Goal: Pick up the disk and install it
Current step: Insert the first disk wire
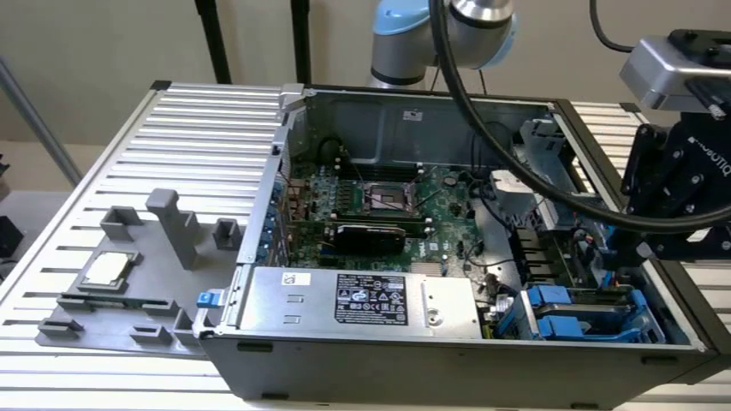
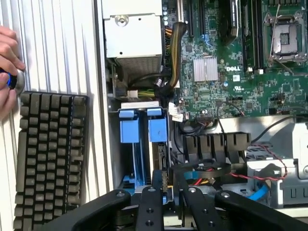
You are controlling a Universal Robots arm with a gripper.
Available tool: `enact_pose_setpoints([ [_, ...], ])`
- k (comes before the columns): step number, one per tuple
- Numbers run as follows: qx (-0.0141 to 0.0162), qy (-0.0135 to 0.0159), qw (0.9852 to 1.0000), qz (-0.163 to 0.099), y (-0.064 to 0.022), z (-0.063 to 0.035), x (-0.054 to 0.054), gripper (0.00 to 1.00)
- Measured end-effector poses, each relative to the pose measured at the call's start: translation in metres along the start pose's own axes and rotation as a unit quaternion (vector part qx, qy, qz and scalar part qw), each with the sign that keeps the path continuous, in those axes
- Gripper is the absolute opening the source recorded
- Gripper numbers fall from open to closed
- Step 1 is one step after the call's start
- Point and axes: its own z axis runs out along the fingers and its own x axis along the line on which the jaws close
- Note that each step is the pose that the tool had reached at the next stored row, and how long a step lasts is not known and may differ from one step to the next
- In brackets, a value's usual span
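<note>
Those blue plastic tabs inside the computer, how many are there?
2 in plain sight, side by side in the drive bay by the case's edge: one blue tab and its neighbour. More may hide beneath the gripper.

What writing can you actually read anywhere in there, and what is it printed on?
"DELL": white print on the green motherboard, beside the small silver heatsink.
"ROBOTIQ": partly visible lettering on the black gripper.
Black label on the power supply: print too small to read.
White sticker beside it: unreadable.

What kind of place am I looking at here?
Probably a robotics lab bench for computer assembly: an open PC case with its motherboard exposed lies on a slatted metal table, with a keyboard alongside.
</note>
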Motion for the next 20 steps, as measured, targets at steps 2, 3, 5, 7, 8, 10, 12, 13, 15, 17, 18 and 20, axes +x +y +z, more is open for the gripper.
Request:
enact_pose_setpoints([
  [2,0.0,0.0,1.0,0.0,0.0041,0.0003,0.0004,0.0],
  [3,0.0,0.0001,1.0,0.0,0.0041,0.0004,0.0004,0.0],
  [5,0.0,0.0001,1.0,0.0,0.0041,0.0003,0.0004,0.0],
  [7,0.0,0.0001,1.0,0.0,0.0041,0.0003,0.0004,0.0],
  [8,0.0,0.0001,1.0,0.0,0.0041,0.0003,0.0004,0.0],
  [10,0.0,0.0001,1.0,0.0,0.0041,0.0004,0.0003,0.0],
  [12,0.0,0.0002,1.0,0.0,0.0038,0.0004,-0.0007,0.0],
  [13,0.0,0.0001,1.0,0.0,0.0034,0.0005,-0.0012,0.0],
  [15,0.0,0.0001,1.0,0.0,0.0024,0.0009,-0.0016,0.0],
  [17,0.0,0.0001,1.0,0.0,0.0022,0.0023,-0.0017,0.0],
  [18,0.0,0.0002,1.0,0.0,0.0021,0.0033,-0.0017,0.0],
  [20,0.0,0.0001,1.0,0.0,0.002,0.0051,-0.0018,1.0],
])
